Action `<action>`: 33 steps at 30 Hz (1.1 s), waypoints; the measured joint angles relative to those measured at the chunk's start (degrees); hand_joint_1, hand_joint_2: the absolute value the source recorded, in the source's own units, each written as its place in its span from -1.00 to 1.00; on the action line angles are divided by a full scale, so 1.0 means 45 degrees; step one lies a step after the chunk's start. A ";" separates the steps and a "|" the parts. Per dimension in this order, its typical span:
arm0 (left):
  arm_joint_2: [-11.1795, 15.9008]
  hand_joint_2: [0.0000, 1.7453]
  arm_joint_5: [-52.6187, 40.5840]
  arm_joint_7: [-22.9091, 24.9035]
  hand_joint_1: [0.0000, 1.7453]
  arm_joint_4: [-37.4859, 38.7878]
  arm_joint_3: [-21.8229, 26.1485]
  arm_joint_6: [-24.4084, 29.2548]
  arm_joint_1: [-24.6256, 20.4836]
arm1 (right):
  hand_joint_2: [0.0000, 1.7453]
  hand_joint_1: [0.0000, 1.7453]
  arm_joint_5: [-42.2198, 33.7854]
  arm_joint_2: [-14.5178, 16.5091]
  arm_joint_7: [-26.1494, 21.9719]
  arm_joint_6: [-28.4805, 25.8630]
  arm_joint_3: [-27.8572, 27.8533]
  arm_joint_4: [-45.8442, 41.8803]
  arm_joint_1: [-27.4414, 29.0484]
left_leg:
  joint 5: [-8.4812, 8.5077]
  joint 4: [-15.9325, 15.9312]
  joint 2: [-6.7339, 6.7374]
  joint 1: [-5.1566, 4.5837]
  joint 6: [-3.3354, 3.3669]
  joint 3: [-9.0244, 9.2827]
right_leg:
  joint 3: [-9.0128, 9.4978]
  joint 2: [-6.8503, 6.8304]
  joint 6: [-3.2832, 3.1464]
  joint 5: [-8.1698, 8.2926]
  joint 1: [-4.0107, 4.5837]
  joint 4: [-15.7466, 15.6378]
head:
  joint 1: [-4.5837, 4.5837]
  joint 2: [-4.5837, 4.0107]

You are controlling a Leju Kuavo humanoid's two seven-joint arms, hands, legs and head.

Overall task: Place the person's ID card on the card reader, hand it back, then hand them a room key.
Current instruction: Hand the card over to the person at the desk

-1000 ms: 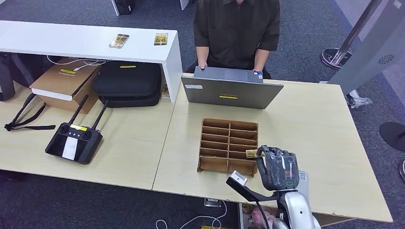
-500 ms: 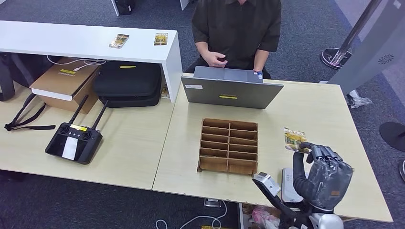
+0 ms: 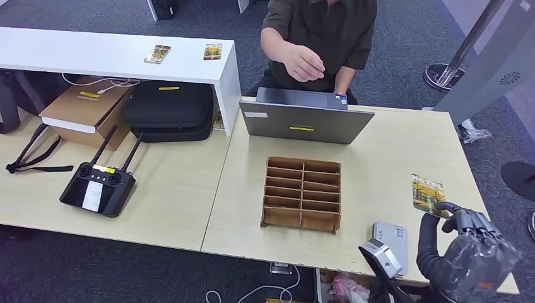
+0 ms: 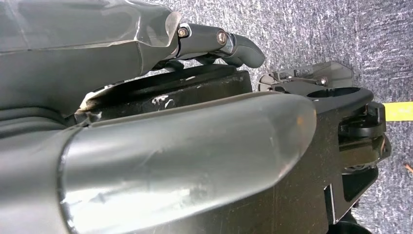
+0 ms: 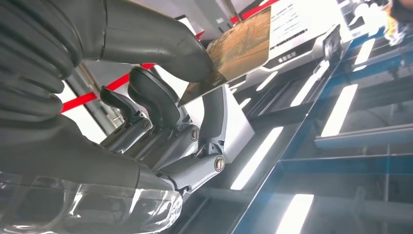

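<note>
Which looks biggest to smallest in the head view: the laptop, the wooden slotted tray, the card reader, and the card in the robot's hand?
1. laptop
2. wooden slotted tray
3. card reader
4. card; held up nearer the camera, so close to the reader.

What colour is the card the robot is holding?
Yellow and green, with a picture; card, clearest in head view.

the right hand point(image 3: 470, 255) is cut off by the head view's lower edge, so most of its arm stays out of sight. its thumb and a finger cover one corner of the room key point(image 3: 428, 195), and the print on the card is too small to read. the card reader point(image 3: 390, 238) near the desk's point(image 3: 404, 151) front edge is partly hidden behind the wrist camera point(image 3: 380, 257). the person's point(image 3: 322, 31) head is cut off by the upper edge, and the laptop point(image 3: 305, 115) lid hides its keyboard. in the left wrist view the left hand point(image 4: 160, 136) runs past the picture's edges, and how its fingers lie cannot be told.
</note>
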 joint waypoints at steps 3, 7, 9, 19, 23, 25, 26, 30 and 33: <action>-0.0002 -1.00 0.0102 -0.0052 -1.00 0.0001 0.0085 0.0026 0.0005 | 1.00 1.00 -0.0101 0.0146 -0.0068 -0.0001 -0.0221 -0.0602 0.0417 | -0.0007 0.0000 0.0000 0.0000 -0.0010 -0.0001 | 0.0000 0.0000 -0.0001 -0.0002 0.0000 0.0000 | 0.0000 0.0000; -0.0002 -1.00 0.0160 -0.0099 -1.00 0.0001 0.0143 0.0058 0.0009 | 1.00 1.00 -0.0639 0.0524 -0.0850 -0.0001 -0.0698 -0.1318 0.0731 | -0.0015 0.0000 0.0002 0.0001 -0.0021 0.0002 | 0.0000 0.0002 -0.0002 -0.0003 0.0001 0.0000 | 0.0001 0.0000; -0.0002 -1.00 0.0165 -0.0109 -1.00 0.0001 0.0149 0.0084 0.0010 | 1.00 1.00 -0.1042 0.0829 -0.1538 -0.0001 -0.1040 -0.1620 0.0782 | -0.0014 0.0000 0.0002 0.0002 -0.0021 0.0004 | 0.0000 0.0002 -0.0002 -0.0003 0.0001 0.0001 | 0.0001 0.0000; -0.0002 -1.00 0.0234 -0.0112 -1.00 0.0006 0.0151 0.0165 0.0013 | 1.00 1.00 -0.4374 0.2737 -0.5045 0.0002 -0.3389 -0.2505 0.1036 | -0.0015 -0.0001 0.0006 0.0004 -0.0021 0.0004 | 0.0003 0.0003 -0.0004 -0.0005 0.0002 0.0002 | 0.0000 0.0000; -0.0002 -1.00 0.0263 -0.0112 -1.00 0.0006 0.0153 0.0192 0.0012 | 1.00 1.00 -0.4915 0.2991 -0.5408 0.0004 -0.3717 -0.2492 0.1049 | -0.0015 -0.0001 0.0009 0.0004 -0.0021 0.0004 | 0.0004 0.0004 -0.0004 -0.0005 0.0002 0.0001 | 0.0002 0.0000; -0.0002 -1.00 0.0268 -0.0112 -1.00 0.0006 0.0152 0.0189 0.0012 | 1.00 1.00 -0.5458 0.3063 -0.5734 0.0005 -0.3748 -0.2414 0.1021 | -0.0015 -0.0001 0.0009 0.0004 -0.0022 0.0003 | 0.0005 0.0004 -0.0004 -0.0005 0.0003 0.0002 | 0.0001 0.0000; -0.0002 -1.00 0.0261 -0.0112 -1.00 0.0006 0.0152 0.0189 0.0012 | 1.00 1.00 -0.5714 0.3090 -0.5942 0.0006 -0.3752 -0.2334 0.0986 | -0.0015 -0.0001 0.0010 0.0005 -0.0022 0.0004 | 0.0006 0.0004 -0.0004 -0.0005 0.0004 0.0002 | 0.0000 0.0000; -0.0002 -1.00 0.0131 -0.0112 -1.00 0.0007 0.0145 0.0205 0.0010 | 1.00 1.00 -0.6511 0.3111 -0.6891 0.0015 -0.3756 -0.1703 0.0716 | -0.0014 -0.0006 0.0009 0.0009 -0.0022 -0.0004 | 0.0015 0.0004 -0.0005 -0.0004 0.0007 0.0005 | 0.0001 0.0000; -0.0006 -1.00 -0.0041 -0.0109 -1.00 0.0012 0.0104 0.0231 -0.0011 | 1.00 1.00 -0.6869 0.3002 -0.7495 0.0018 -0.3753 -0.0685 0.0025 | -0.0013 -0.0008 0.0017 0.0009 -0.0022 -0.0002 | 0.0021 0.0010 -0.0007 -0.0002 0.0008 0.0006 | 0.0001 0.0000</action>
